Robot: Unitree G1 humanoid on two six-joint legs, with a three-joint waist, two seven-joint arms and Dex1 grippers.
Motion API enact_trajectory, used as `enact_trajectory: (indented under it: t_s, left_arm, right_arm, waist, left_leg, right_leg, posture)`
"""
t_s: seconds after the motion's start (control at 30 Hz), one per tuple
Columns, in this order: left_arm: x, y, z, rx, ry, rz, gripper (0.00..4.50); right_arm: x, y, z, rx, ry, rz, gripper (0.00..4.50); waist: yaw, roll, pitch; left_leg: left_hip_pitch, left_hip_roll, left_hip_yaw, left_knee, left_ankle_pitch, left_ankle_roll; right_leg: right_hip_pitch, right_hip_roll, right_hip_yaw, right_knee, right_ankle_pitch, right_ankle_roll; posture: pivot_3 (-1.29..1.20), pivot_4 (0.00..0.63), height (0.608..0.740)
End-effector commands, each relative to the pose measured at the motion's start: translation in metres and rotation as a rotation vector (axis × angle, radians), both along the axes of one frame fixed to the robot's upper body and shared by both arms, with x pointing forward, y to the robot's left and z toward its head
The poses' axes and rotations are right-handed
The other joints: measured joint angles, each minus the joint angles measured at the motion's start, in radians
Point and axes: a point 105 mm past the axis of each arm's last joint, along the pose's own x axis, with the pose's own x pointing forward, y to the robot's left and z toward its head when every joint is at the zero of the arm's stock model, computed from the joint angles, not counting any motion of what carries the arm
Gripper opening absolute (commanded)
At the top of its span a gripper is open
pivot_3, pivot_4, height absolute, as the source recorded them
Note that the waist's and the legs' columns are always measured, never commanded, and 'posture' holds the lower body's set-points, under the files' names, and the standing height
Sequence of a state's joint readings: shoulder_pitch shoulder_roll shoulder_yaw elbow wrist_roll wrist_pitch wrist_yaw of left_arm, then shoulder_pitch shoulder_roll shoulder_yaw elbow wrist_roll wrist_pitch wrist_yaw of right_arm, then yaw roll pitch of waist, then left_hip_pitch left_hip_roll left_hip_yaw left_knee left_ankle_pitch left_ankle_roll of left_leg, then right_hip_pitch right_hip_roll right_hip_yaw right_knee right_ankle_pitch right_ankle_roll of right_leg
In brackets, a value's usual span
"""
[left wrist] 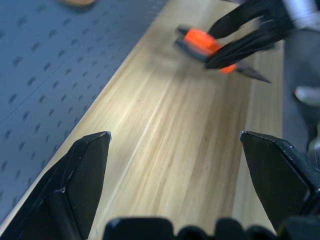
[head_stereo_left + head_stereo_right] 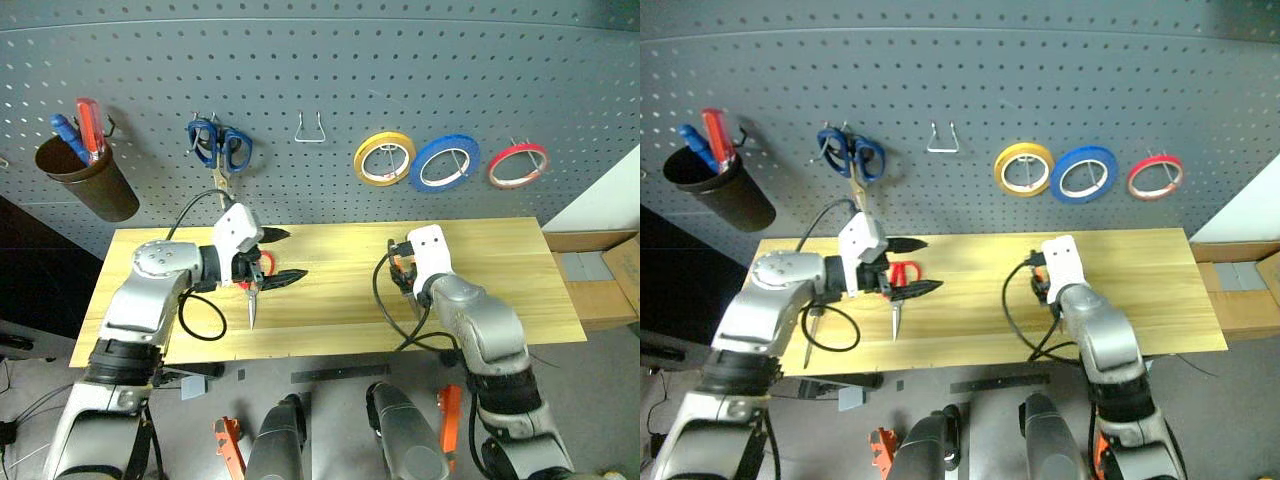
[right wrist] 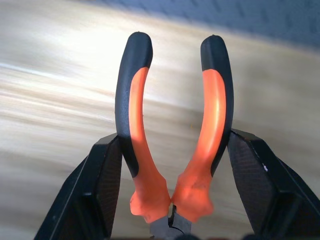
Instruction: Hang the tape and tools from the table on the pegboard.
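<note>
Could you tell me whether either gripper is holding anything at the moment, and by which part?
The right gripper holds the needle-nose pliers by the lower part of their orange-and-black handles, near the pivot. The left gripper is open and holds nothing.

On the table [image 2: 520, 290], scissors [image 2: 898, 290] lie at nine o'clock from the pliers [image 3: 175, 150]; tape [image 2: 518, 165] hangs on the pegboard [image 2: 350, 70] at one o'clock.

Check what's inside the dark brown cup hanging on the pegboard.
The dark brown cup on the grey-blue perforated pegboard holds a red-handled screwdriver and a blue-handled screwdriver, handles sticking up. Their shafts and anything deeper are hidden by the cup's wall.
</note>
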State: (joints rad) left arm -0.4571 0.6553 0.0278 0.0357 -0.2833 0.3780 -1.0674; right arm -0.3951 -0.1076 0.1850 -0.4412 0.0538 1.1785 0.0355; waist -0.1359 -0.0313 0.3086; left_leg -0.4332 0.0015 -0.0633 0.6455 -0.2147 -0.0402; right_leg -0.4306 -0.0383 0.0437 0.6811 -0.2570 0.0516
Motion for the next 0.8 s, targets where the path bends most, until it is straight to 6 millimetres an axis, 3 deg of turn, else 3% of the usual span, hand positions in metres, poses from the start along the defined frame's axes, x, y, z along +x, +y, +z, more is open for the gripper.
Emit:
enact_trajectory:
  t_s: [0.03, 0.2, 0.5, 0.8]
  left_arm:
    - [-0.004, 0.015, 0.022, -0.069, -0.056, 0.085, 4.46]
    - [-0.010, 0.022, 0.037, -0.174, -0.109, 0.166, 4.46]
    - [-0.021, 0.035, 0.053, -0.210, -0.184, 0.218, 4.46]
    - [-0.027, 0.034, 0.062, -0.208, -0.223, 0.229, 4.46]
  right_arm:
    - [-0.024, 0.026, 0.041, 0.042, -0.167, 0.096, 2.68]
    - [-0.030, 0.044, 0.098, 0.066, -0.421, 0.150, 2.68]
    - [0.007, 0.060, 0.171, 0.136, -0.646, 0.169, 2.68]
    - [0.027, 0.076, 0.239, 0.240, -0.797, 0.220, 2.68]
  waist:
    - [0.000, 0.000, 0.000]
    - [0.004, -0.001, -0.001]
    - [0.020, -0.005, -0.006]
    - [0.053, -0.011, -0.016]
  left_leg:
    - [0.000, 0.000, 0.000, 0.000, 0.000, 0.000]
    - [0.000, -0.001, 0.000, 0.001, 0.001, -0.001]
    - [0.000, -0.001, -0.001, -0.001, 0.002, -0.004]
    - [0.000, -0.001, 0.002, -0.001, 0.003, -0.005]
  right_leg:
    - [0.000, 0.000, 0.000, 0.000, 0.000, 0.000]
    - [0.001, -0.001, 0.000, 0.000, 0.000, 0.000]
    - [0.000, -0.001, -0.002, 0.000, 0.002, -0.003]
    - [-0.001, -0.001, -0.003, 0.000, 0.003, -0.004]
  posture:
    - [-0.16, 0.276, 0.740]
    - [-0.14, 0.258, 0.740]
    - [-0.07, 0.202, 0.740]
    - [-0.03, 0.173, 0.740]
